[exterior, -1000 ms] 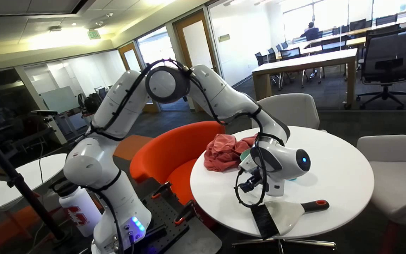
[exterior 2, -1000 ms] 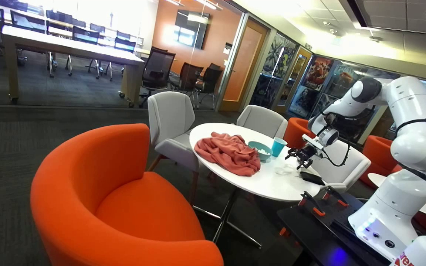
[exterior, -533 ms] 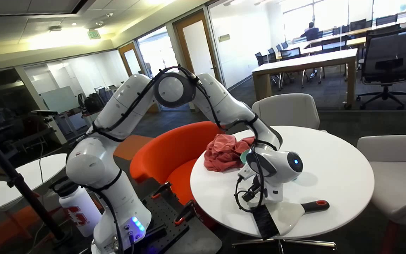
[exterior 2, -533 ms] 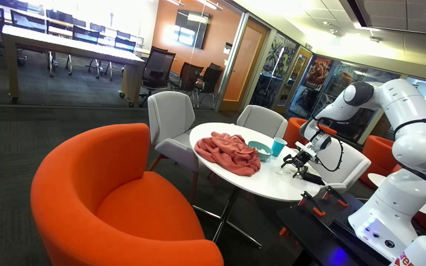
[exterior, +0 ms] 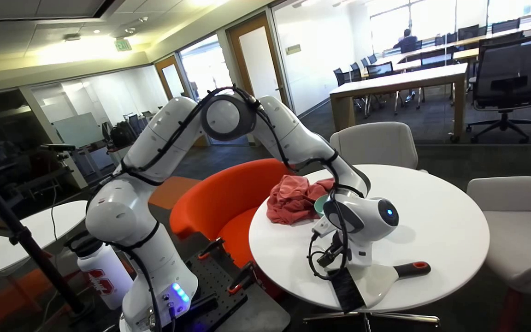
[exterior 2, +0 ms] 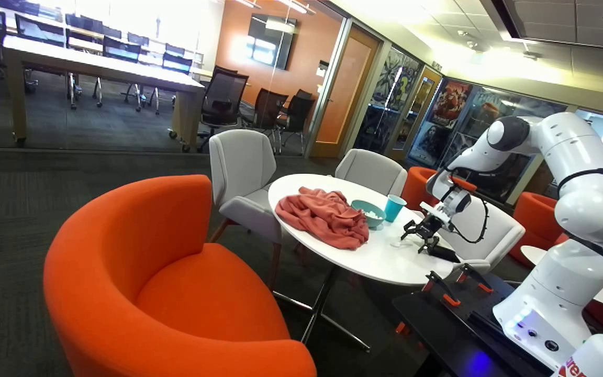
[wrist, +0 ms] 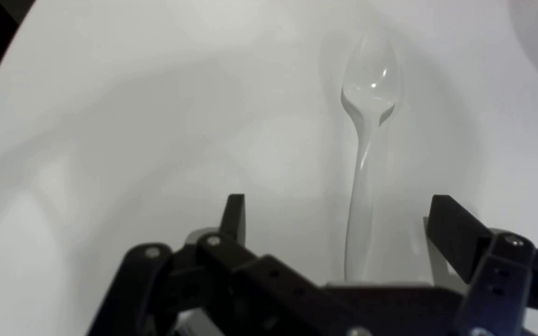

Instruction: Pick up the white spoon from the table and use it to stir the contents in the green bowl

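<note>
White spoon (wrist: 362,161), glossy and slim.

I have a crumpled salmon-red cloth (exterior 2: 325,217) in both exterior views, and in an exterior view a blue cup (exterior 2: 394,208) stands upright, a little apart from it. My feed also gives me a broad pale tool (exterior: 376,283), its handle (exterior: 412,270) dark and red-ended. In an exterior view an orange armchair (exterior 2: 191,283) takes up much of the lower left, with pale grey chairs (exterior 2: 243,162) farther back. I can pick out a white, red-printed bottle (exterior: 104,272), a long wooden desk (exterior: 399,79), a black mesh chair (exterior: 510,76), posters (exterior 2: 448,102) and a distant person (exterior: 407,44).
</note>
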